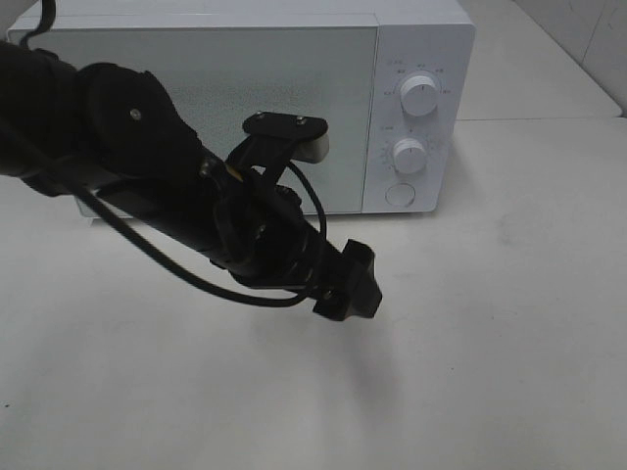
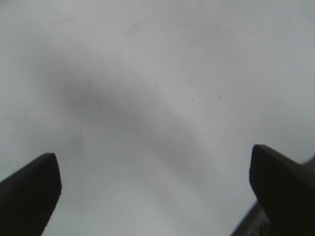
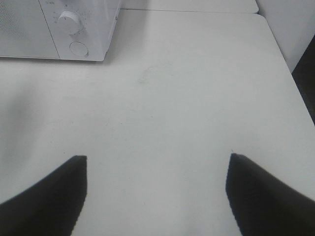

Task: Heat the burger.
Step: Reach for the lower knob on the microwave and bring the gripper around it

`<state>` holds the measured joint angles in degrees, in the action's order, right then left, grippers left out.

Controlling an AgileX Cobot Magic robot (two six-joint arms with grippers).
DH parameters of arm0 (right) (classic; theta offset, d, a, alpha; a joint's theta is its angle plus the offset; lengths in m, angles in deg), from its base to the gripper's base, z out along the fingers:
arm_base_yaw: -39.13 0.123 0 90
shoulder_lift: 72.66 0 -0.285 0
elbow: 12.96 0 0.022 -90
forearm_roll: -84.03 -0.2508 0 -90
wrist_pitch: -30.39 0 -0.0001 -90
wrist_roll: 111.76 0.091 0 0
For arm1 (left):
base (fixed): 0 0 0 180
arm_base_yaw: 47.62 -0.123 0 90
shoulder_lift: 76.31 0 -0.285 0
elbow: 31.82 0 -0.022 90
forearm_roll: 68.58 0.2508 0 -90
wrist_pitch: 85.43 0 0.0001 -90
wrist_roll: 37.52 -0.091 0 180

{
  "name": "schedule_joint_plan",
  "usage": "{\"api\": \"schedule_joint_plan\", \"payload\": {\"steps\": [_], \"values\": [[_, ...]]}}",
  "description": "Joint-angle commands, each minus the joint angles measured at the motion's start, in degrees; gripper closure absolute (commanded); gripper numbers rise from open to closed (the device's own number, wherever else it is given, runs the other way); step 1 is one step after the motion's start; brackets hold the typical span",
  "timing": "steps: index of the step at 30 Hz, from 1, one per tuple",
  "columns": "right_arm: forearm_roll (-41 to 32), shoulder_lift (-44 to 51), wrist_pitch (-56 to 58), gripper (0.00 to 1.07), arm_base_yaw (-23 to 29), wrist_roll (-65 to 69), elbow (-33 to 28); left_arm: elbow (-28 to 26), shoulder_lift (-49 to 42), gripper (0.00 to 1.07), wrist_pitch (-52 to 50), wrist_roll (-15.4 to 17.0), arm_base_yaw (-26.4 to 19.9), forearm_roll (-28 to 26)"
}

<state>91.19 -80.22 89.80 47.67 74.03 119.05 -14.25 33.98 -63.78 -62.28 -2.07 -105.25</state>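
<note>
The burger is out of view in every frame. The white microwave (image 1: 294, 69) stands at the back of the table with its door shut. My left arm reaches across in front of the door. My left gripper (image 1: 351, 286) hangs low over the table just in front of the microwave. In the left wrist view the left gripper (image 2: 152, 152) is open, its dark fingers far apart with only blurred grey surface between them. My right gripper (image 3: 157, 157) is open over bare table, to the right of the microwave (image 3: 78, 24).
The microwave's panel carries two white knobs (image 1: 421, 96) (image 1: 409, 155) and a round button (image 1: 400, 194). A black cable (image 1: 196, 279) loops under the left arm. The white table (image 1: 490, 343) ends at its right edge (image 3: 290, 73).
</note>
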Motion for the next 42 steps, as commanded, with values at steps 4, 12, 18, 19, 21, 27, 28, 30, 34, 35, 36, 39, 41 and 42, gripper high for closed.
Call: {"api": "schedule_joint_plan", "payload": {"steps": [4, 12, 18, 19, 21, 27, 28, 30, 34, 35, 36, 39, 41, 42], "values": [[-0.11, 1.55, -0.29, 0.32, -0.52, -0.46, -0.23, 0.11, -4.53, 0.06, 13.41, 0.40, -1.89, 6.59], [-0.11, 1.55, -0.29, 0.32, -0.52, -0.46, -0.23, 0.11, -12.95, 0.06, 31.57, 6.19, -14.32, 12.38], [-0.11, 1.55, -0.29, 0.32, -0.52, -0.46, -0.23, 0.11, -17.07, 0.06, 37.99, 6.30, -24.18, 13.64], [-0.11, 1.55, -0.29, 0.32, -0.52, -0.46, -0.23, 0.11, -18.79, 0.06, 39.82, 6.30, -28.02, 13.64], [-0.11, 1.55, -0.29, 0.32, -0.52, -0.46, -0.23, 0.11, -19.48, 0.06, 40.85, 6.30, -30.08, 13.64], [-0.11, 1.55, -0.29, 0.32, -0.52, -0.46, -0.23, 0.11, -24.98, 0.06, 47.15, 6.42, -42.00, 15.99], [-0.11, 1.55, -0.29, 0.32, -0.52, -0.46, -0.23, 0.11, -26.76, 0.06, 48.30, 8.25, -44.81, 17.02], [-0.11, 1.55, -0.29, 0.32, -0.52, -0.46, -0.23, 0.11, -27.56, 0.06, 48.41, 9.40, -46.24, 17.65], [-0.11, 1.55, -0.29, 0.32, -0.52, -0.46, -0.23, 0.63, -31.17, 0.06, 48.24, 11.63, -48.87, 19.77], [-0.11, 1.55, -0.29, 0.32, -0.52, -0.46, -0.23, 1.60, -34.32, 0.06, 47.67, 12.55, -49.73, 21.31], [-0.11, 1.55, -0.29, 0.32, -0.52, -0.46, -0.23, 2.35, -36.10, 0.06, 47.27, 13.24, -49.73, 22.29], [-0.11, 1.55, -0.29, 0.32, -0.52, -0.46, -0.23, 6.25, -42.74, 0.06, 45.49, 13.92, -49.73, 23.61], [-0.11, 1.55, -0.29, 0.32, -0.52, -0.46, -0.23, 7.33, -44.75, 0.06, 44.92, 13.92, -49.73, 23.66], [-0.11, 1.55, -0.29, 0.32, -0.52, -0.46, -0.23, 9.28, -48.76, 0.06, 43.60, 14.27, -49.73, 23.66]]}}
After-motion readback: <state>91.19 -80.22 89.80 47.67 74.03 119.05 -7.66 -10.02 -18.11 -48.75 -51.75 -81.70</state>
